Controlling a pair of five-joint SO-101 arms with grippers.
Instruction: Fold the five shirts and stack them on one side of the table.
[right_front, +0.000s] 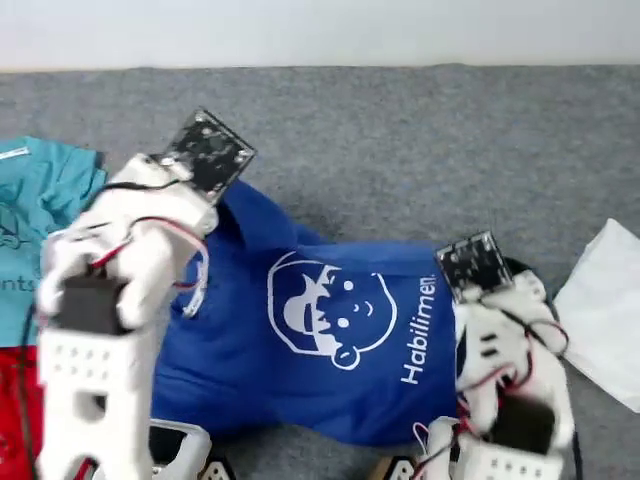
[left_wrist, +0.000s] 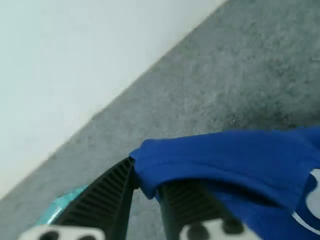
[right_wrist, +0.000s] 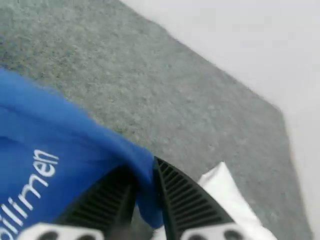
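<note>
**Blue shirt** (right_front: 240, 360): soft knit with a white cartoon-face print and white lettering. It lies spread and rumpled across the middle of the worktop (right_front: 400, 140), gripped at two opposite ends.

**Left hand** (left_wrist: 145, 187): black ribbed fingers (left_wrist: 107, 195) closed onto a folded edge of the blue shirt, at the end nearest the teal shirt.

**Right hand** (right_wrist: 145, 182): ribbed fingers (right_wrist: 182, 197) pinched together on the blue shirt's edge beside the lettering, near the white cloth.

**Teal shirt** (right_front: 40, 210): flat at the worktop's left edge, pale print, partly hidden by the left arm.

**Red cloth** (right_front: 12, 400): at the near left corner, adjoining the teal shirt.

**White cloth** (right_front: 605, 310): smooth, angular outline, at the right edge, apart from the blue shirt.

**Worktop**: grey, felt-like nap. A pale plain wall (right_front: 320, 30) runs along its far edge.
</note>
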